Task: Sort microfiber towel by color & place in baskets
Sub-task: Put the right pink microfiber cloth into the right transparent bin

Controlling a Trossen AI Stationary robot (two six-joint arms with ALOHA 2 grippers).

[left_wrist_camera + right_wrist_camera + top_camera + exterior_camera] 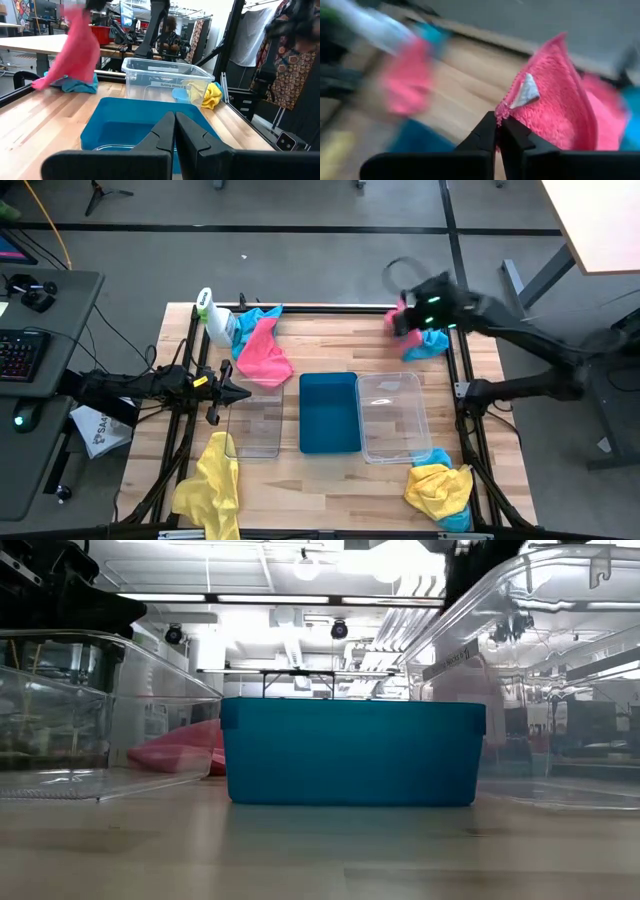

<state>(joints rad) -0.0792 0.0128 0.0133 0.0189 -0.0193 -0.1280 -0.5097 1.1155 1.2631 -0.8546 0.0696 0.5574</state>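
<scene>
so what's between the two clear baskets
The teal basket sits between the left clear basket and right clear basket, seen in the high view.

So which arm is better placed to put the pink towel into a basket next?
The right arm. Its gripper is already shut on the pink towel, lifted at the far right corner. The left gripper waits empty over the left clear basket.

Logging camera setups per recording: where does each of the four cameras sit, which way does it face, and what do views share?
High view: overhead, straight down on the table; both arms show, right pincer shut on a pink towel.
Low view: table height, level at the teal basket; left pincer visible at top left.
Left wrist view: past the shut left pincer, across the teal basket.
Right wrist view: past its pincer onto the held pink towel.
Shared: teal basket in high, low and left wrist views.
</scene>
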